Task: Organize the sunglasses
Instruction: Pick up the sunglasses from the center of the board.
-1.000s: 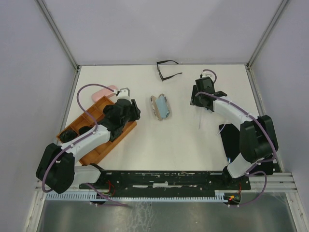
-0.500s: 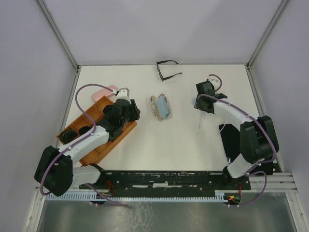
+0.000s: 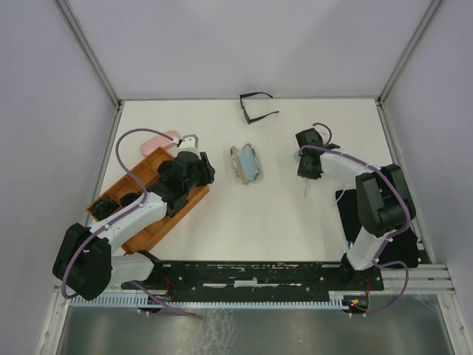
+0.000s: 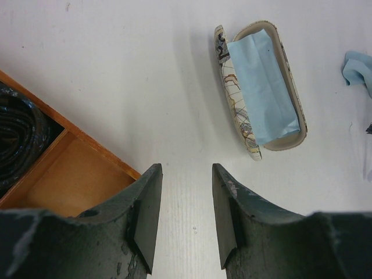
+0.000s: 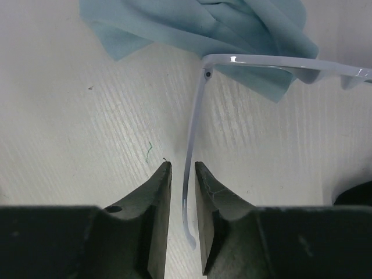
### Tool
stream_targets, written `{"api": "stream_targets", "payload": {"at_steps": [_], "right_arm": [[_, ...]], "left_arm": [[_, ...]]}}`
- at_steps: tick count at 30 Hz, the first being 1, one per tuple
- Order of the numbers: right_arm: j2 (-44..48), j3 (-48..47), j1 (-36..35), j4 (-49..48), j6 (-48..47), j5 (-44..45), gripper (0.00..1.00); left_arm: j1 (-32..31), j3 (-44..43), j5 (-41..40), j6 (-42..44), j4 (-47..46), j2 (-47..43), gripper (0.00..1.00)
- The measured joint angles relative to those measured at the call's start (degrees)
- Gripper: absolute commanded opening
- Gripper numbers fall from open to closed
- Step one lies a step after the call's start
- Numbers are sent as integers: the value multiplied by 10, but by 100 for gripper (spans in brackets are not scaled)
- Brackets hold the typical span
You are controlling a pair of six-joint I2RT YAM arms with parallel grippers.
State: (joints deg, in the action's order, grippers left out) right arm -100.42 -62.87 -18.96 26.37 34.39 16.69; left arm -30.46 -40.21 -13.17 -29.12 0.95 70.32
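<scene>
Glossy white sunglasses arm (image 5: 197,116), right end effector (image 5: 182,166) narrowly astride, ungripped — left end effector (image 4: 186,171) spread, empty

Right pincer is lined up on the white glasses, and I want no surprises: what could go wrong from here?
1. The right pincer straddles only the thin temple of the white-framed glasses, near its tip. Lifted from there, the frame may swing, twist or slip out.
2. That slim temple could bend under a hard squeeze.
3. The frame front lies over the crumpled light-blue cloth, which might snag and drag along.
</scene>
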Motion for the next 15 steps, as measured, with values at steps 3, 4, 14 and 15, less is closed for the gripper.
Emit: {"api": "stream_targets", "payload": {"at_steps": [3,4,14,15], "right_arm": [[0,0,0,0,1,-2,17],[0,0,0,0,2,-2,14],[68,3,-24,-5,57,-20,2],[76,3,-32,-5,64,-19,2]], "left_arm": [[0,0,0,0,0,0,47],[0,0,0,0,0,0,47],[0,3,1,0,0,-1,47],[0,3,1,0,0,-3,47]]}}
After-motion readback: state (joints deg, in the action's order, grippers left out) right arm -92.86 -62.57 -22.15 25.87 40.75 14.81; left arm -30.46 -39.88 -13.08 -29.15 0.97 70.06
